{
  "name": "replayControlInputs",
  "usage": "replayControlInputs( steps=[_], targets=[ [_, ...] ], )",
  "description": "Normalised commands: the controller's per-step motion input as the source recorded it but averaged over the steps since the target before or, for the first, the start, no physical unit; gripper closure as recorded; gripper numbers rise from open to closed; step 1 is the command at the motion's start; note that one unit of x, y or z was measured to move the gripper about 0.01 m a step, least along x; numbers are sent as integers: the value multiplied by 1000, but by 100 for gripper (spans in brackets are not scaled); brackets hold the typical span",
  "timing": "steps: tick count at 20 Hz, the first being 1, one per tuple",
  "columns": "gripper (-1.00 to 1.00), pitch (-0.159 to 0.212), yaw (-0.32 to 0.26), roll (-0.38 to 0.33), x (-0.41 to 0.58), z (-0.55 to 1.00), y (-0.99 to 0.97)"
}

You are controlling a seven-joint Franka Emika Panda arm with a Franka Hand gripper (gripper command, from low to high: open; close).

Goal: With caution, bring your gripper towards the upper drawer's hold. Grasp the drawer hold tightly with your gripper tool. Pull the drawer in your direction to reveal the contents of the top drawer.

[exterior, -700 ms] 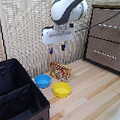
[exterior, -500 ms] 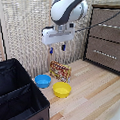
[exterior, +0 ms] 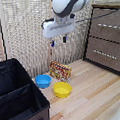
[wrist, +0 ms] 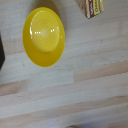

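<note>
My gripper (exterior: 58, 42) hangs from a white plate on the bulky white arm, high above the wooden floor, and its two dark and blue fingers stand apart with nothing between them. The drawer hold (exterior: 110, 26) is a thin silver bar across the top brown drawer front of the cabinet on the exterior view's right. The gripper is well off to the exterior view's left of it and not touching it. The drawer looks shut. The wrist view looks straight down at the floor and shows neither the fingers nor the drawer.
A yellow bowl (exterior: 62, 89) (wrist: 44, 36), a blue bowl (exterior: 43, 81) and a red-and-yellow box (exterior: 60, 71) (wrist: 91, 7) sit on the floor below the gripper. A black bin (exterior: 17, 95) stands at the front left. A lower drawer has the same kind of bar (exterior: 102, 53).
</note>
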Motion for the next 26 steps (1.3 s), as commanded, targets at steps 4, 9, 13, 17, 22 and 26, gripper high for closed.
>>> replayControlInputs(
  steps=[4,9,13,17,22,26],
  targets=[
    [-100,0,150,-351,-16,14,-99],
    [-100,0,159,-375,-38,0,-93],
    [-100,0,156,-375,0,0,-48],
    [-100,0,136,-369,24,19,-2],
    [-100,0,116,-344,147,146,0],
    [-100,0,102,-313,256,278,0]
  ],
)
